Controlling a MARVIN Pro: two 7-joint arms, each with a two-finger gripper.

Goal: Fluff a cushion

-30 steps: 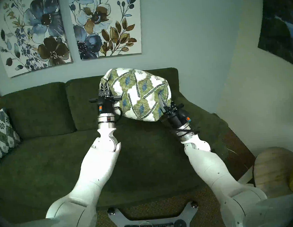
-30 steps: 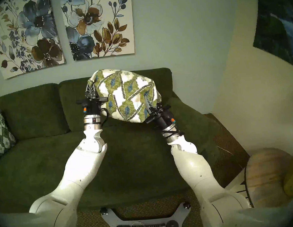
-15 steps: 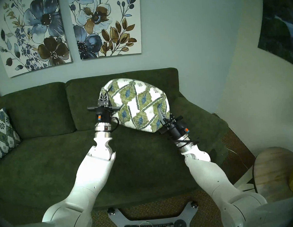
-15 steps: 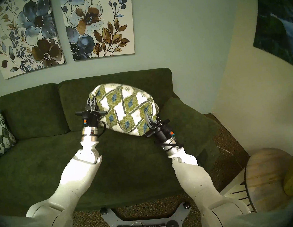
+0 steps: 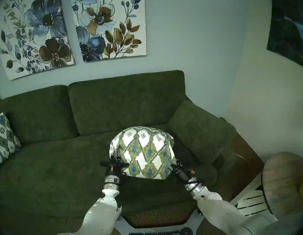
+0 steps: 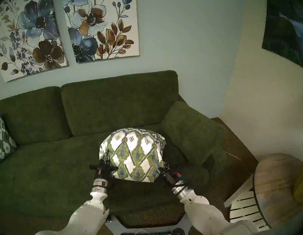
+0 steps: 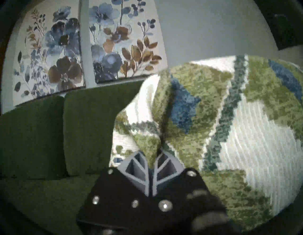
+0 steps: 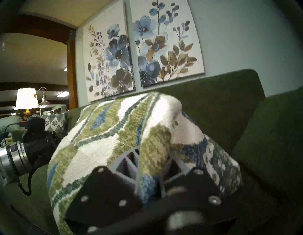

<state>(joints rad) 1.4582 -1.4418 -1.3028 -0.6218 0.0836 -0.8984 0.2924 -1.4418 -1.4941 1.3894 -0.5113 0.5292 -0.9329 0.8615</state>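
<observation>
Both head views are looking down from above onto the sofa (image 5: 59,169) — nearly identical, slightly offset. Each wrist camera is sitting close against the cushion (image 7: 229,131) (facing forward), both sharing the floral paintings (image 8: 144,54) — and the sofa back.

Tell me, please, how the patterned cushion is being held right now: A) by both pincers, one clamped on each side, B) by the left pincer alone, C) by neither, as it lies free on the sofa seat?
A: the left pincer and the right pincer each pinch fabric at opposite sides of the cushion, as both wrist views confirm.
</observation>
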